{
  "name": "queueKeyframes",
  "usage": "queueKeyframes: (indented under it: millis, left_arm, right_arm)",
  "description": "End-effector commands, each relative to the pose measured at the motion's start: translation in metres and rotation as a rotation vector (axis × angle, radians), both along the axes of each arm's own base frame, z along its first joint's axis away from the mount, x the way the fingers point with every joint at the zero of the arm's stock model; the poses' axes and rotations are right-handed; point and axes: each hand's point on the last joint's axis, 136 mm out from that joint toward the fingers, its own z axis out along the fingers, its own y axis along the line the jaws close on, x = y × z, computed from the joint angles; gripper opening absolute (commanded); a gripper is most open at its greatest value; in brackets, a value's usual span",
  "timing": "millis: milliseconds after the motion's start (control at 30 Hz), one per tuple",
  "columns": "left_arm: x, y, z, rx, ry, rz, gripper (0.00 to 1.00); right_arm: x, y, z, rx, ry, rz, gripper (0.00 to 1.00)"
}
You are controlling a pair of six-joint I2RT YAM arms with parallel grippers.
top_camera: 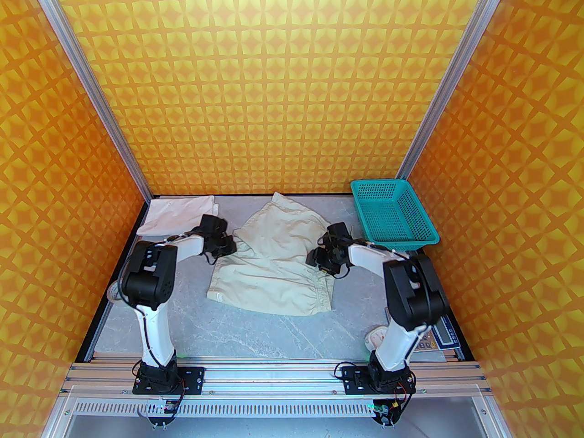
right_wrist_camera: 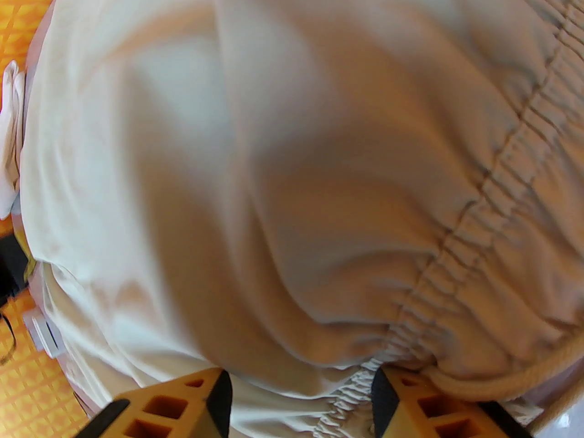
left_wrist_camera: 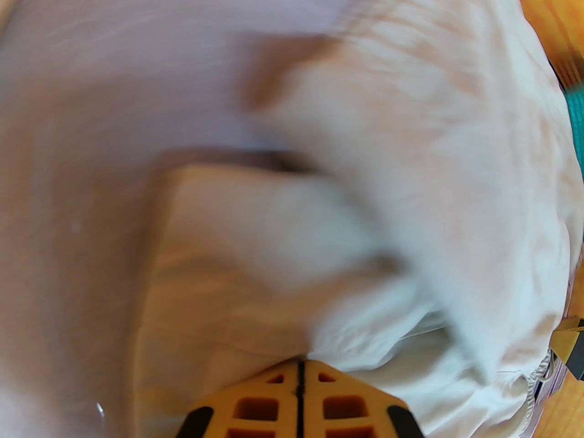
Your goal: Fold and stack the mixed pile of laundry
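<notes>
**Left tool** (left_wrist_camera: 301, 365): closed, tips meeting, apparently nipping a fold at the edge of the shorts (top_camera: 273, 263). The view was blurred, so the pinch is a judgement. Cloth rose directly ahead of the tips, with one leg doubled over inward. It was likely held this way to carry the fold across.

**Right tool** (right_wrist_camera: 301, 381): open, jaws standing either side of the gathered waistband (right_wrist_camera: 456, 244), with cloth between them but not clamped. It was probably placed to take hold of that edge.

**Shorts**: spread between the two tools on the table (top_camera: 255, 331), part-folded and creased. Folding was judged to be under way.

**T-shirt** (top_camera: 178, 212): beyond the left tool, on its outer side. It lay flat, apparently folded and set aside as the base of the stack.

**Basket** (top_camera: 378, 184): beyond the right tool, on its outer side, apart from the shorts.
</notes>
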Motion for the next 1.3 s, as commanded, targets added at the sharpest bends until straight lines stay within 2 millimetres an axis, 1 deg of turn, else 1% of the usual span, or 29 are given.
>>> queueKeyframes:
  millis: [0, 33, 133, 200, 233, 267, 333, 400, 433, 500, 567, 600, 700, 767, 833, 867, 933, 1000, 1067, 1167, 1233, 1267]
  left_arm:
    - [-0.006, 0.032, 0.017, 0.058, -0.035, 0.105, 0.08]
    - [-0.008, 0.033, 0.026, 0.063, -0.049, 0.1, 0.1]
    - [-0.014, 0.031, 0.062, 0.069, -0.108, 0.077, 0.16]
    - [-0.02, 0.02, 0.084, 0.076, -0.146, 0.031, 0.21]
    - [-0.022, 0.011, 0.092, 0.081, -0.162, -0.003, 0.23]
    - [-0.026, -0.005, 0.101, 0.088, -0.187, -0.057, 0.24]
    - [-0.037, -0.048, 0.115, 0.086, -0.236, -0.191, 0.26]
    - [-0.054, -0.103, 0.12, 0.07, -0.269, -0.363, 0.29]
    - [-0.064, -0.126, 0.12, 0.069, -0.281, -0.439, 0.3]
    - [-0.084, -0.173, 0.113, 0.077, -0.316, -0.594, 0.37]
    - [-0.101, -0.208, 0.101, 0.067, -0.331, -0.702, 0.43]
    - [-0.115, -0.229, 0.095, 0.052, -0.339, -0.763, 0.43]
    - [-0.133, -0.262, 0.073, 0.026, -0.325, -0.859, 0.44]
    - [-0.141, -0.273, 0.056, 0.043, -0.281, -0.899, 0.42]
    - [-0.147, -0.274, 0.036, 0.061, -0.217, -0.91, 0.38]
    - [-0.15, -0.272, 0.028, 0.064, -0.192, -0.904, 0.37]
    - [-0.159, -0.265, 0.015, 0.073, -0.153, -0.903, 0.36]
    - [-0.172, -0.255, 0.003, 0.087, -0.104, -0.905, 0.36]
    - [-0.182, -0.246, -0.007, 0.1, -0.07, -0.911, 0.36]
    - [-0.196, -0.236, -0.016, 0.096, -0.044, -0.92, 0.36]
    - [-0.201, -0.231, -0.019, 0.096, -0.031, -0.922, 0.36]
    - [-0.203, -0.229, -0.02, 0.098, -0.028, -0.924, 0.36]
  right_arm:
    - [0.014, -0.019, 0.002, -0.057, -0.02, -0.03, 0.56]
    - [0.015, -0.019, 0.01, -0.051, -0.037, -0.026, 0.56]
    - [0.015, -0.024, 0.047, -0.04, -0.109, -0.033, 0.6]
    - [0.016, -0.037, 0.064, -0.023, -0.145, -0.071, 0.62]
    - [0.018, -0.046, 0.067, -0.024, -0.155, -0.091, 0.62]
    - [0.022, -0.055, 0.068, -0.025, -0.161, -0.113, 0.64]
    - [0.032, -0.068, 0.064, -0.007, -0.155, -0.159, 0.66]
    - [0.045, -0.073, 0.057, 0.023, -0.152, -0.199, 0.66]
    - [0.05, -0.074, 0.054, 0.021, -0.154, -0.211, 0.66]
    - [0.058, -0.076, 0.042, 0.022, -0.137, -0.242, 0.66]
    - [0.063, -0.076, 0.031, 0.026, -0.123, -0.259, 0.66]
    - [0.065, -0.075, 0.027, 0.03, -0.122, -0.261, 0.65]
    - [0.073, -0.078, 0.018, 0.016, -0.112, -0.27, 0.65]
    - [0.08, -0.079, 0.016, 0.011, -0.121, -0.272, 0.65]
    - [0.087, -0.082, 0.013, -0.008, -0.121, -0.28, 0.64]
    - [0.092, -0.083, 0.014, -0.01, -0.126, -0.281, 0.63]
    - [0.099, -0.084, 0.015, -0.015, -0.135, -0.286, 0.61]
    - [0.106, -0.086, 0.017, -0.026, -0.147, -0.288, 0.59]
    - [0.115, -0.086, 0.019, -0.023, -0.166, -0.288, 0.59]
    - [0.132, -0.081, 0.02, 0.021, -0.19, -0.284, 0.56]
    - [0.141, -0.077, 0.017, 0.053, -0.188, -0.282, 0.51]
    - [0.146, -0.074, 0.017, 0.074, -0.194, -0.277, 0.46]
